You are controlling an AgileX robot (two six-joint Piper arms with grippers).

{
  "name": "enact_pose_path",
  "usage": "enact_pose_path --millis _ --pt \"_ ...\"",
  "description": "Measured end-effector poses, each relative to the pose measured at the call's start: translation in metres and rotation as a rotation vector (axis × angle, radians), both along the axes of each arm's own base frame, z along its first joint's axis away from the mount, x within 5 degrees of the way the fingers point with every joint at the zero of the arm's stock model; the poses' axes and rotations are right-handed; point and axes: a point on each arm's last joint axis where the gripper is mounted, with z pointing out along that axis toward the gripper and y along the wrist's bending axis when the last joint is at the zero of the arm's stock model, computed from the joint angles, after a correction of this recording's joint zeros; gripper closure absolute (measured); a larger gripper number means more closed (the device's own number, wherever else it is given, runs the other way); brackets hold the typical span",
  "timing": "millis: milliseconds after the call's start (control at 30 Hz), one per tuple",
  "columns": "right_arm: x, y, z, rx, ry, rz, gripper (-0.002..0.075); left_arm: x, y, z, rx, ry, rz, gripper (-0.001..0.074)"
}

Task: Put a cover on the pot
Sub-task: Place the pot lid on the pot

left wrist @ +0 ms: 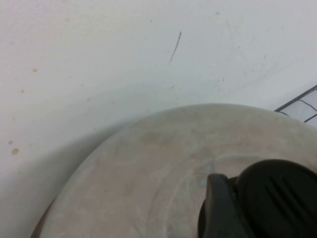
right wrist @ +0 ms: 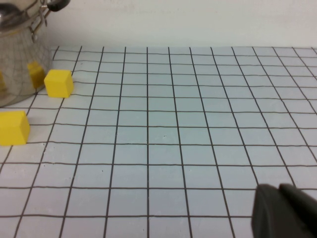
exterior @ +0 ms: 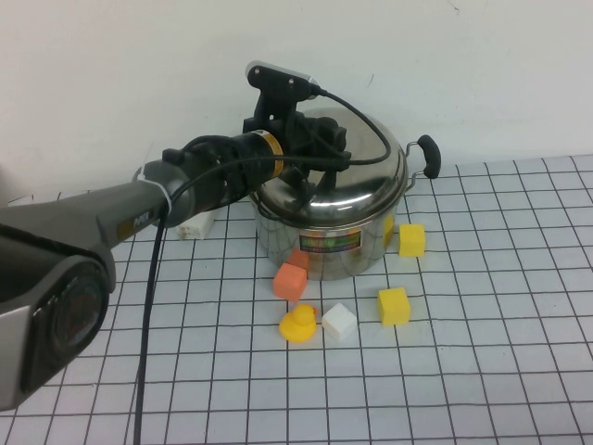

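Over the pot (exterior: 332,232), left gripper (exterior: 310,148) sat at the seated lid (exterior: 357,176), grip unclear; next: release, retreat; right gripper (right wrist: 285,210) parked low over bench (right wrist: 188,124), shut, empty.

Even, soft, fairly bright light fills all views. The shiny steel pot (exterior: 335,218) carries mild glare and block reflections. Faint shadows sit beneath the blocks. The left wrist view is hazy; its black claw (left wrist: 257,201) part is blurred.

Left gripper (exterior: 320,148) extended far forward (fingers hidden), right gripper (right wrist: 285,210) low, parked
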Motion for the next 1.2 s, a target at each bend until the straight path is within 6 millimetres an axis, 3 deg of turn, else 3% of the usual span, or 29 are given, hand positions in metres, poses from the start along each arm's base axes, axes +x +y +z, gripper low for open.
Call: enact_pose_path --millis 1200 --pt "0.000 0.000 0.000 0.000 0.000 0.000 0.0717 0.000 0.001 0.013 0.017 0.030 0.026 0.0405"
